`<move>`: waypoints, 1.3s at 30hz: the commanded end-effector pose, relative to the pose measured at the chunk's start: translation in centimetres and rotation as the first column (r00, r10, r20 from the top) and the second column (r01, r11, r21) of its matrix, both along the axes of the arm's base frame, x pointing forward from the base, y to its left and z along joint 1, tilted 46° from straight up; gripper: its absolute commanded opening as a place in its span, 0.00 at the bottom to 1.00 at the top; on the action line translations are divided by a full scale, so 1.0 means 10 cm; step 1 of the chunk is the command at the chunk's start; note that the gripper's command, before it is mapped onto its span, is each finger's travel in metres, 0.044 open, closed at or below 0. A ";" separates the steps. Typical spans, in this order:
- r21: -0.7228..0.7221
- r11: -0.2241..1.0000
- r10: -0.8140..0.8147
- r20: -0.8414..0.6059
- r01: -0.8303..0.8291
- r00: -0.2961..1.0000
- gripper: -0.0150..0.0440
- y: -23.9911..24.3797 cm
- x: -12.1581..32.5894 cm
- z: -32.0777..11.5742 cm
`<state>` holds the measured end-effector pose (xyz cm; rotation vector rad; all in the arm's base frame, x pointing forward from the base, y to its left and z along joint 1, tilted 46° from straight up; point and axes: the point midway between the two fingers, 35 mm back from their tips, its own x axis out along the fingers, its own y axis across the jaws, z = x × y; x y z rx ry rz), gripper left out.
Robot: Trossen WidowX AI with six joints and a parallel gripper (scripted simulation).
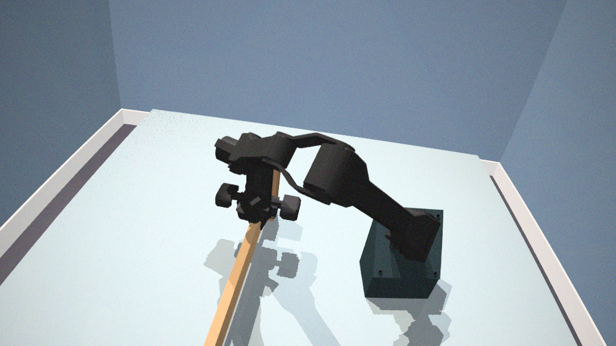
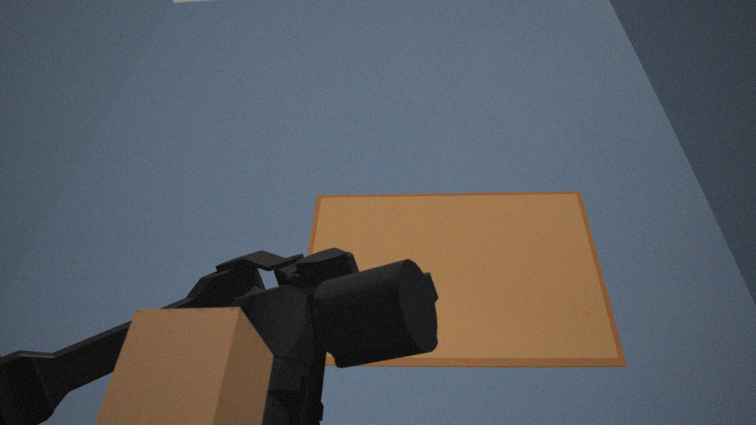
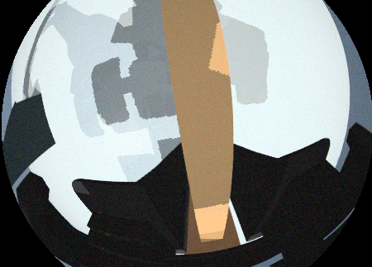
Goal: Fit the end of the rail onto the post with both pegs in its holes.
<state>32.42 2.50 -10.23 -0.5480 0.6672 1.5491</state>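
Pinching the long rail [image 1: 236, 274] [image 3: 202, 112], the gripper [image 1: 259, 223] [image 2: 295, 392] [image 3: 199, 145] has its near end close by what looks like the post [image 1: 276, 180] [image 2: 173, 364] [image 3: 234, 236]; a slightly skewed or low approach could jam holes against pegs (both hidden here), and overpushing might unseat the far end, out of view; smooth, square-edged, honey-coloured wood contrasts with matt black, blocky fingers.
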 end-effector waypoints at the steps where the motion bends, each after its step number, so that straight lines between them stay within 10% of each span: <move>1: -0.010 1.000 -0.005 0.003 0.005 1.000 0.25 -0.04 0.01 0.01; 39: -0.009 1.000 -0.005 0.003 0.005 1.000 0.25 0.01 0.01 0.03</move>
